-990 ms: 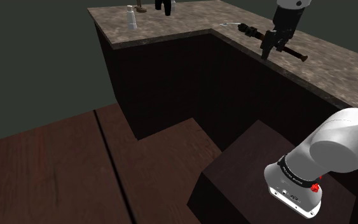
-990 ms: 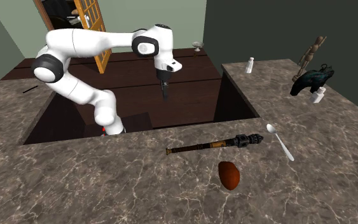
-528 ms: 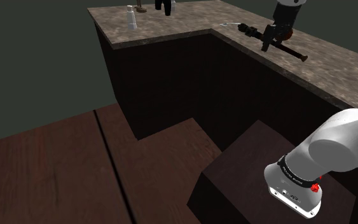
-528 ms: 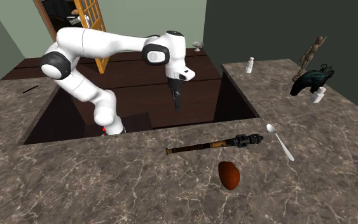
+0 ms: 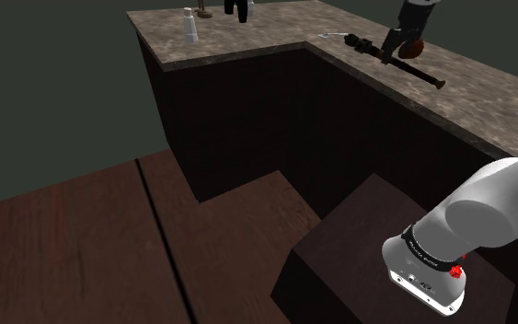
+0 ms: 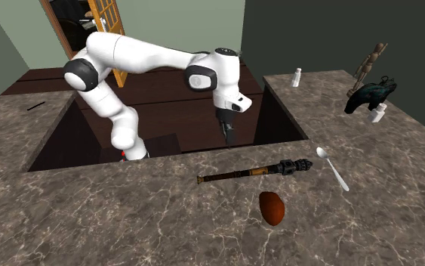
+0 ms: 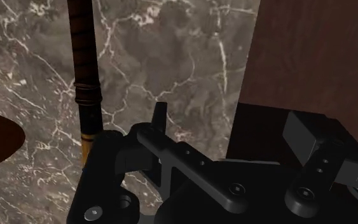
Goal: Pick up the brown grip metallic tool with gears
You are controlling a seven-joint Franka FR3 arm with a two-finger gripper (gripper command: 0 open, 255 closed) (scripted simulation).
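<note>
Though I cannot tell the hand's (image 6: 229,139) state, spoon (image 6: 333,169) and brown lump (image 6: 272,207) lie near the tool (image 6: 252,171).

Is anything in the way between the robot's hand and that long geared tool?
Nothing visible. The gripper hangs near the edge of the counter, with only bare counter between it and the tool. The brown egg-shaped thing lies beyond the tool, and the spoon lies past its geared end.

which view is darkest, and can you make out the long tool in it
Shoulder view is dimmest: the dark cabinet fronts lose detail in shadow, yet the long dark tool with a brown grip stands out against the lit brown marbled countertop. Second exterior view is evenly bright, no glare. Wrist view is moderately lit.
</note>
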